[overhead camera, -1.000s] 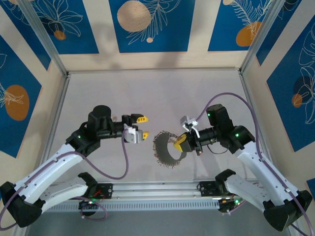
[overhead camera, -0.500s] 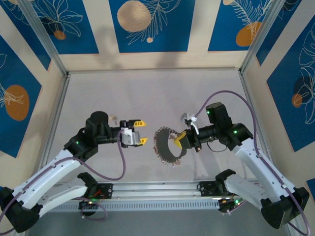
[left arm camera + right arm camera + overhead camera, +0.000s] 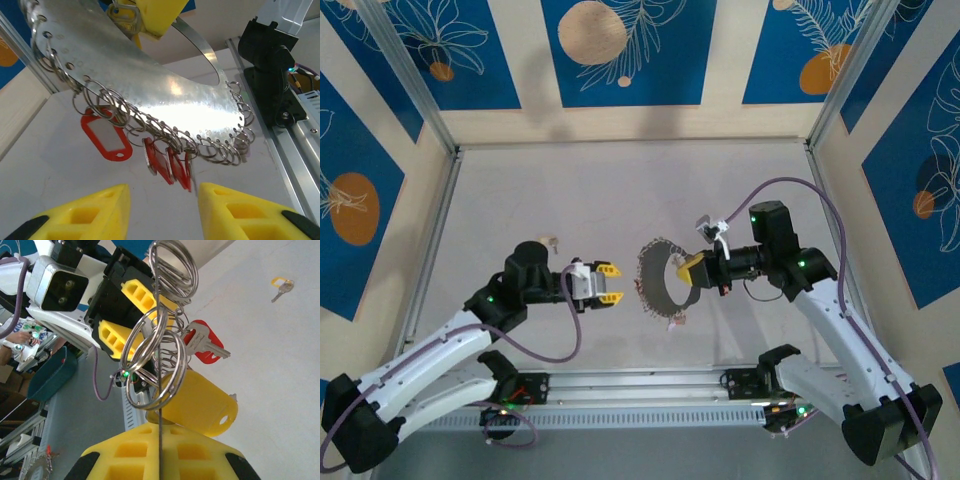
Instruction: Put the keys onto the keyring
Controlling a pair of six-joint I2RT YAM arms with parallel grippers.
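The keyring (image 3: 647, 278) is a wide thin metal hoop held on edge above the table, between the two arms. My right gripper (image 3: 688, 270) is shut on its right rim; the right wrist view shows its yellow fingers (image 3: 125, 455) pinching the hoop's thin edge (image 3: 160, 435). Small rings line the rim, carrying a red tag (image 3: 105, 137), red-headed keys (image 3: 165, 162) and a yellow tag (image 3: 200, 402). My left gripper (image 3: 609, 284) is open just left of the hoop, and its fingertips (image 3: 100, 210) sit below the red keys with nothing between them. A loose yellow-headed key (image 3: 281, 285) lies on the table.
A small loose key (image 3: 551, 241) lies on the table beyond the left arm. An aluminium rail (image 3: 640, 385) with the arm bases runs along the near edge. Frame posts and patterned walls close in the table on three sides.
The left gripper came lower, and its jaws narrowed a little. The right gripper carried the hoop slightly farther from the rail.
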